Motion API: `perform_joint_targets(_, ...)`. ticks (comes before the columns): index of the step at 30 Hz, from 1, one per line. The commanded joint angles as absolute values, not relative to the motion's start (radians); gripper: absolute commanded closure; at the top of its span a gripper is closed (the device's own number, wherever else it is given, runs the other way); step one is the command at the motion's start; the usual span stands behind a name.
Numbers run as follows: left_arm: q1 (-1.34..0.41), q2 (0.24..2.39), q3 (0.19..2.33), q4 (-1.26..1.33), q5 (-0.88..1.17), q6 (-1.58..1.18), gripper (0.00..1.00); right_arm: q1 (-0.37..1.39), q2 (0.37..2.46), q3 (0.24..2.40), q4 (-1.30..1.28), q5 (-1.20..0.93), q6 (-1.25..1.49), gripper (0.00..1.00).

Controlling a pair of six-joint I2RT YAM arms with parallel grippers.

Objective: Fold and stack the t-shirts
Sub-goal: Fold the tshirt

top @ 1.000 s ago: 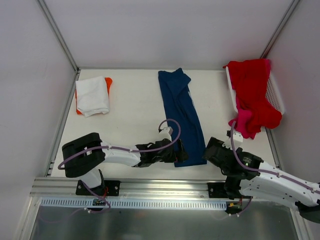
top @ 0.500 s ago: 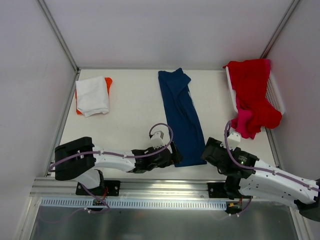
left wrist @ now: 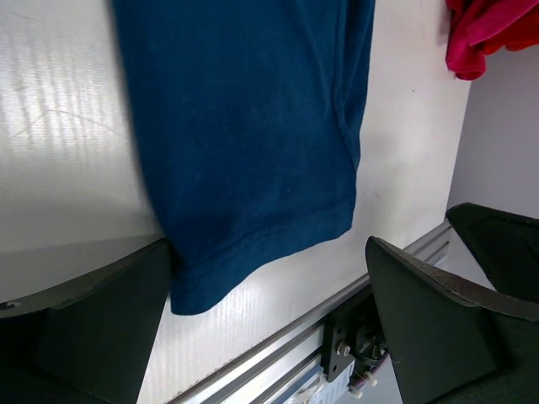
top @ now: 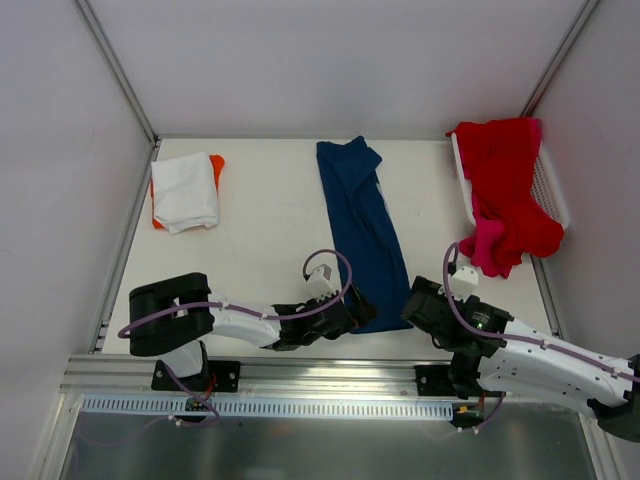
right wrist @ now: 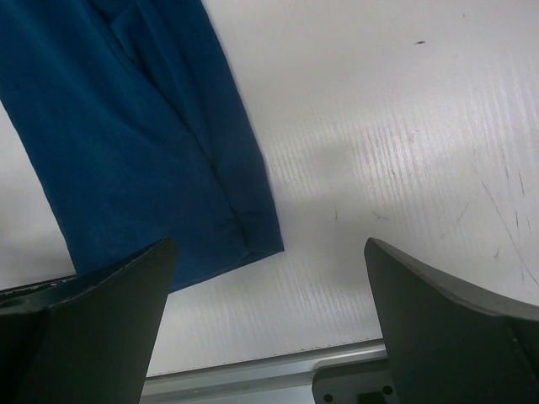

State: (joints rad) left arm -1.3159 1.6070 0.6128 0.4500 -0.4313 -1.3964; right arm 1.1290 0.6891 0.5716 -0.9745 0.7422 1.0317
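White bench (top: 260,230), pale walls (top: 330,60) all round, and straight to the action. At the left jaws: spread wide, nothing between them, hovering low at the near left corner of the navy shirt (left wrist: 244,126). At the right jaws: just as wide, just as empty, poised just off the near right corner of that same hem. Looks like a matched setup, one corner each, probably to lift the hem evenly and carry it over toward the collar. Out from there: navy shirt laid flat as a long narrow strip down the middle of the bench, sides seemingly folded in, so ready for a fold along its length. Far left corner: white shirt (top: 185,190) folded atop an orange one (top: 216,162), evidently the stack to join. Far right: red shirt (top: 505,165) and pink shirt (top: 485,245) heaped over a white basket (top: 553,190), waiting their turn.
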Motion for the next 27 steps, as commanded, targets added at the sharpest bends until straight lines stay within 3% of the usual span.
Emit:
perform_joint_targets(1, -1.322, 1.663, 0.595, 0.462, -0.43, -1.408, 0.01, 1.126, 0.663, 0.56, -0.98, 0.749, 1.043, 0.0)
perform_joint_targets(5, -1.322, 1.652, 0.595, 0.453, -0.437, -1.402, 0.04, 1.126, 0.647, 0.551, -0.982, 0.756, 1.046, 0.0)
perform_joint_targets(8, -1.322, 1.649, 0.595, 0.439, -0.442, -1.41, 0.27, 1.126, 0.658, 0.552, -0.982, 0.759, 1.049, 0.01)
perform_joint_targets(10, -1.322, 1.652, 0.598, 0.433, -0.443, -1.411, 0.51, 1.126, 0.667, 0.554, -0.983, 0.756, 1.052, 0.0)
perform_joint_targets(12, -1.322, 1.655, 0.604, 0.413, -0.44, -1.422, 0.69, 1.127, 0.683, 0.557, -0.982, 0.755, 1.052, 0.01)
perform_joint_targets(13, -1.322, 1.658, 0.607, 0.405, -0.439, -1.419, 0.84, 1.127, 0.686, 0.557, -0.982, 0.755, 1.052, 0.01)
perform_joint_targets(15, -1.322, 1.661, 0.627, 0.367, -0.437, -1.419, 0.98, 1.126, 0.692, 0.555, -0.98, 0.755, 1.054, 0.01)
perform_joint_targets(27, -1.322, 1.592, 0.631, 0.212, -0.489, -1.368, 1.0, 1.127, 0.729, 0.551, -0.901, 0.735, 1.034, 0.01)
